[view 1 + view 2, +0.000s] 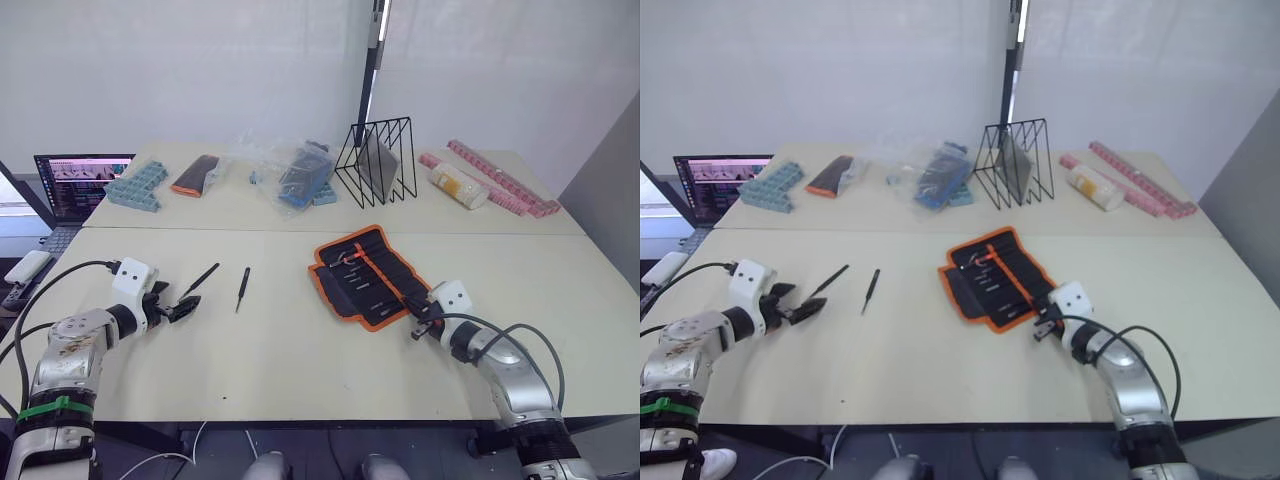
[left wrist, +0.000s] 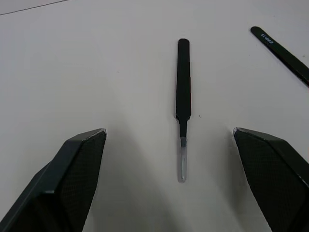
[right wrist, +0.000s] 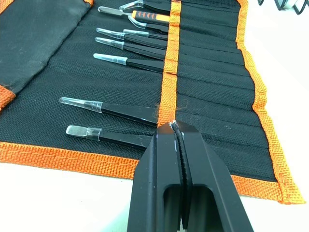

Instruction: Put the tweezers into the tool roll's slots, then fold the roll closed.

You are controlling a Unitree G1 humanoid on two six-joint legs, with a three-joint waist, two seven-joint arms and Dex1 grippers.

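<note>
Head views: roll lies open on the table, tweezers tucked in its slots. Two loose tweezers lie left of it, well apart from it. Left gripper sits near the leftmost tweezer; right gripper is at the roll's near corner.

Left wrist view: fingers spread wide, holding nothing, one tweezer on the table between and beyond them, untouched.

Right wrist view: fingers pressed together, tips at the roll's orange stripe; whether they pinch fabric I cannot tell.
</note>
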